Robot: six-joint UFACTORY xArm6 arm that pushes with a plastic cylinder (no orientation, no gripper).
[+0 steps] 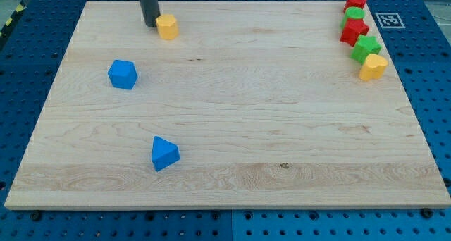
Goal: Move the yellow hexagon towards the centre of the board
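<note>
Yellow hexagon (167, 27): it lies near the view's top edge of the tabletop (232, 114), left of the middle, far from the centre.
My tip (151, 24): it stands just at the hexagon's left side, touching it or almost; I cannot tell if there is a gap.
End effector state: it is only a plain dark rod, so it grasps nothing and has nothing to open or close; it can only push.
How the hexagon will handle: I judge it is small, light and stiff, and it should slide easily on the smooth wood. It may also turn or slip off the tip if the push is not through its middle.
Where to press: the centre lies towards the view's bottom and right, so the contact should be on the hexagon's upper-left face.
Other blocks: a blue cube-like block (122, 74) and a blue wedge-like block (165, 153) on the left; a red (356, 0), green (354, 16), red (354, 32), green (366, 48) and yellow (373, 67) group at the top right, well apart.
</note>
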